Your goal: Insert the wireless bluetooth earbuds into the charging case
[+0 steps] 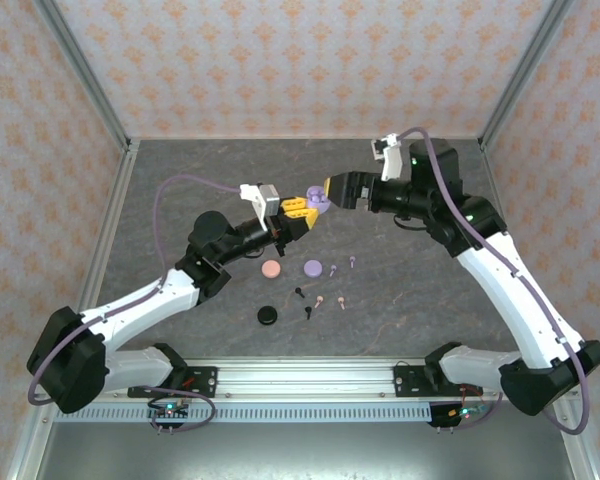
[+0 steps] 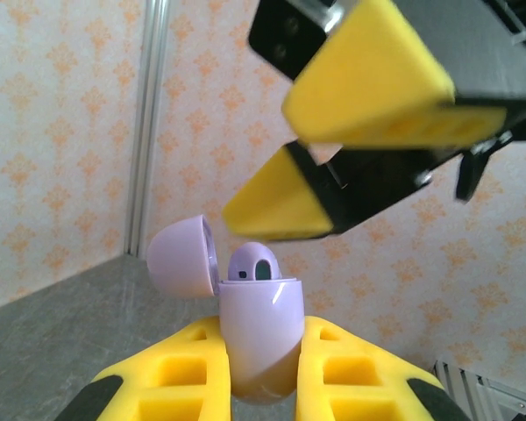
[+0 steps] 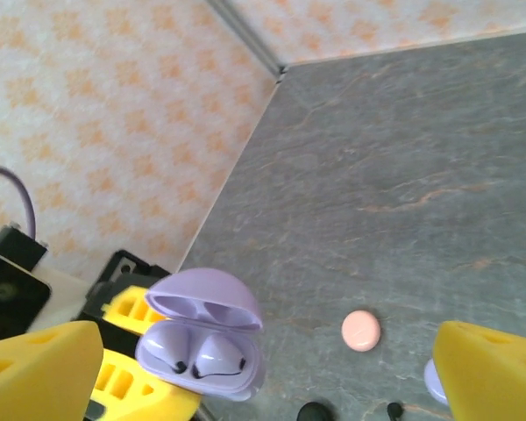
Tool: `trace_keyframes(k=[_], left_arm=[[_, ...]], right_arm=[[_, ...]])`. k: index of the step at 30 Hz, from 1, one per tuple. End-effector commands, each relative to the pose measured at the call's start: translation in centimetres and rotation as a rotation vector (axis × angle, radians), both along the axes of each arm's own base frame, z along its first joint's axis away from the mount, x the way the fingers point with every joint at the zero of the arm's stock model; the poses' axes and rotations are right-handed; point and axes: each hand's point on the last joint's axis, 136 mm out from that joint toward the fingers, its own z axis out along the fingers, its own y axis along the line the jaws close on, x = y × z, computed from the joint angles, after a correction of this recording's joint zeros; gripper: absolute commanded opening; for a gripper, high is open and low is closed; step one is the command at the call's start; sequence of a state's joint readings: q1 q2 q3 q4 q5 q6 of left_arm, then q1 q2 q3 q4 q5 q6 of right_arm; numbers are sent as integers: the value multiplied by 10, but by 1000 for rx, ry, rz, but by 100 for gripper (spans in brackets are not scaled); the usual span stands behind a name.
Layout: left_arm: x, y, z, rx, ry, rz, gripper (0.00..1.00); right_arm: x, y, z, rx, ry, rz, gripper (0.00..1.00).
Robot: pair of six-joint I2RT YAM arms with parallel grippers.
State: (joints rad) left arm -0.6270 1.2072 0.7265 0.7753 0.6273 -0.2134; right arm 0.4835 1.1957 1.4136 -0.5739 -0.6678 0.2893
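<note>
Two lilac earbuds (image 3: 212, 358) are seated in the open lilac charging case (image 3: 202, 338), lid (image 3: 206, 298) tipped back. My left gripper (image 1: 298, 212) is clamped on that case, holding it up off the table (image 1: 420, 290). Right gripper (image 1: 330, 192) has its jaws spread wide just beside the case, gripping nothing. Six loose earbuds (image 1: 320, 301) lie on the table near a pink case (image 1: 271, 269), a second lilac case (image 1: 314, 267) and a black case (image 1: 268, 315).
</note>
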Motion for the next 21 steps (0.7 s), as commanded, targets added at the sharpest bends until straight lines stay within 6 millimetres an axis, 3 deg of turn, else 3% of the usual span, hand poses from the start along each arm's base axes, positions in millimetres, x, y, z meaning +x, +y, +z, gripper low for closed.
trace_keyframes(k=[1, 10, 21], left_arm=[[-16, -1, 34, -52, -66, -57, 0], [-16, -1, 36, -57, -57, -65, 0], [-13, -3, 30, -41, -43, -62, 0]], right_arm=[[-10, 19, 21, 86, -120, 149, 99], [-27, 45, 32, 203, -135, 323, 100], [-40, 51, 42, 214, -148, 373, 78]])
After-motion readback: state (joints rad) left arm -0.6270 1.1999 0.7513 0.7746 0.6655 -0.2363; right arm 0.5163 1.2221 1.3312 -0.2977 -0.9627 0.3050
